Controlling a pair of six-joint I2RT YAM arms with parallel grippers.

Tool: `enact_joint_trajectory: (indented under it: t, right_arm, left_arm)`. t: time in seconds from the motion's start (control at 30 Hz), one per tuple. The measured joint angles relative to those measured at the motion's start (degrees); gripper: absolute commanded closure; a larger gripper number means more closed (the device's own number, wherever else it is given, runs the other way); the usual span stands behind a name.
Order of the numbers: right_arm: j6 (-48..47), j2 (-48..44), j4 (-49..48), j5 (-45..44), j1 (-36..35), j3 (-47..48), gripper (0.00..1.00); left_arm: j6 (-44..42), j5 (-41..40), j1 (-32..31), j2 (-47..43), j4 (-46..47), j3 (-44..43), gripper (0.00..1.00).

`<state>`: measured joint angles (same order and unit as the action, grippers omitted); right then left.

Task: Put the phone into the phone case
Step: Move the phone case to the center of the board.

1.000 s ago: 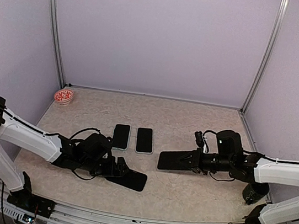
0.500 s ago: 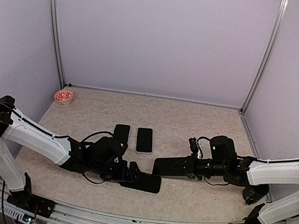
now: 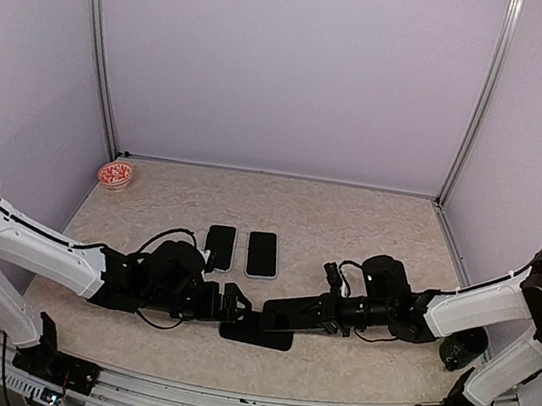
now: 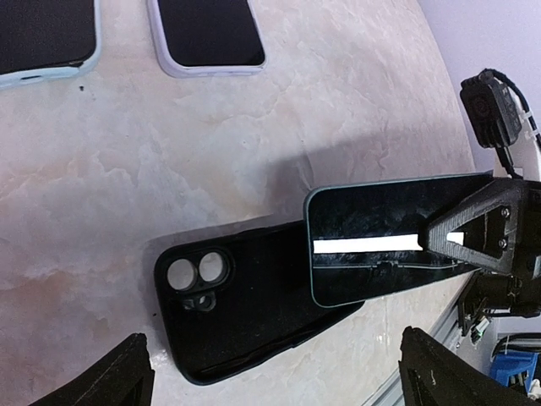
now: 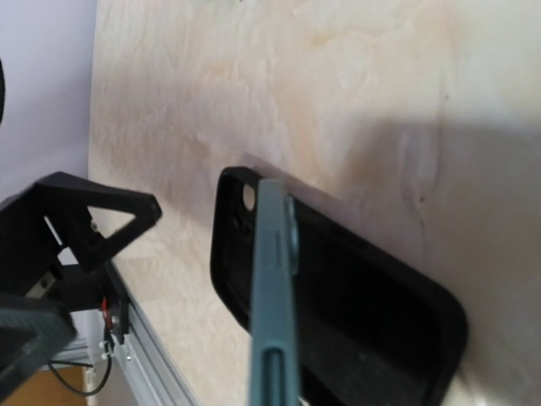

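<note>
Aligning step, by the look of it: nothing seated yet. Right gripper point(image 3: 325, 310) clamped shut on the phone point(image 4: 385, 245), carrying it tilted just ahead of its fingertips. Phone partly over the phone case point(image 4: 245, 296), which lies flat on the table point(image 3: 367, 237) directly below, seemingly open side up. Left gripper point(image 3: 234, 306) spread wide and gripping nothing, hovering with the case beneath and between its 2 fingers point(image 4: 122, 376) (camera cutout toward 1 finger, phone toward the other).

Next, probably: square the phone's outline with the case, lower 1 edge inside the lip, then press flat. Worth pinning the case with the free gripper so it cannot slide.

Impossible to tell whether phone and case touch. From the right wrist, phone seen only edge-on, with the case's near end cut off. Beyond the left gripper, 2 other handsets point(image 3: 262, 253), well apart from the action.
</note>
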<state>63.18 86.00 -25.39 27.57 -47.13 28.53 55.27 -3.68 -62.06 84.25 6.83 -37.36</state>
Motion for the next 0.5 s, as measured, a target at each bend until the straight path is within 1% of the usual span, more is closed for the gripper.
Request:
enact_joint_trajectory:
  t: [0.23,0.5]
  right_arm:
    - [1.86,3.91,-2.84,1.16,-1.55,0.61,1.00]
    - [3.54,6.14,-5.16,1.16,-2.21,3.13,1.00]
  left_arm:
    - [0.11,-2.05,0.57,-5.42,1.27,5.57,0.01]
    - [0.63,-2.14,1.84,-7.08,4.90,10.01,0.01]
